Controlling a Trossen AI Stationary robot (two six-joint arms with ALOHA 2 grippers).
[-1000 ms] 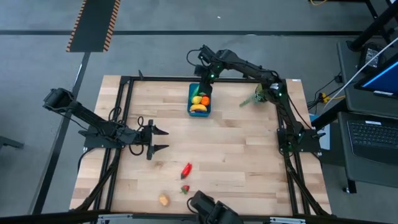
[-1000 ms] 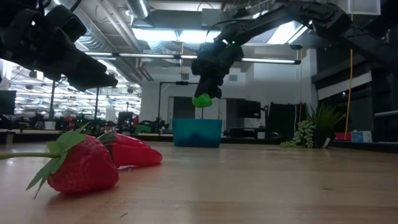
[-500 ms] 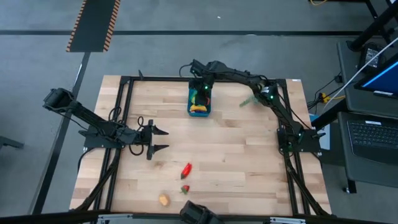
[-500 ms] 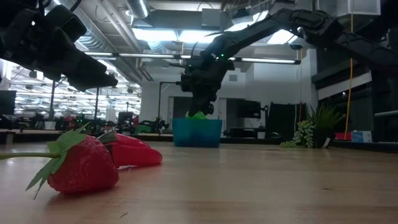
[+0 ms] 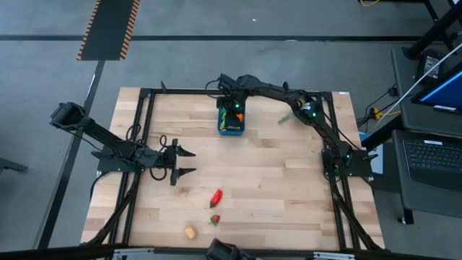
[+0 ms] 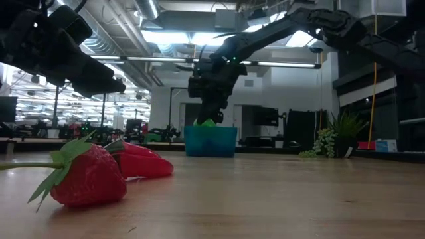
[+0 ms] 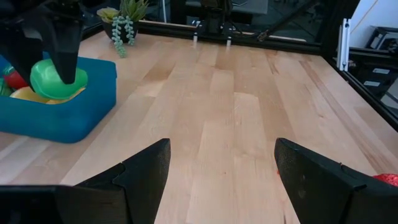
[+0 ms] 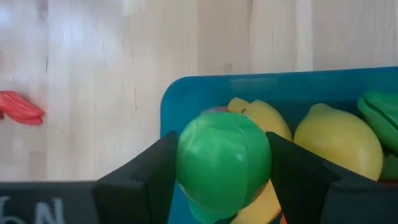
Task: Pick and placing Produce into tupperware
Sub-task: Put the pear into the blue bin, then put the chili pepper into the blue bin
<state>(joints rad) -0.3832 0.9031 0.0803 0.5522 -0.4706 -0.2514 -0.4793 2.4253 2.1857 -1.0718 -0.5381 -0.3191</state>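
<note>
Over the far middle of the table we saw the right gripper lowered into the mouth of the teal tub, its 2 fingers clamped on a round green toy. From the left wrist view that green toy sat at about rim height inside the tub, above yellow pieces. Beside it in the tub we saw a banana and a lemon, with another green piece at the edge.

We saw the left gripper hanging above the left side of the table, well apart from the tub, its fingers spread and holding nothing.

Toward the near edge lay 3 loose toys: a red pepper, a strawberry just beside it, and a small orange-tan piece that we could not identify. From table height the strawberry filled the foreground, with the pepper just behind it.

A leafy sprig lay right of the tub, near the right arm.
</note>
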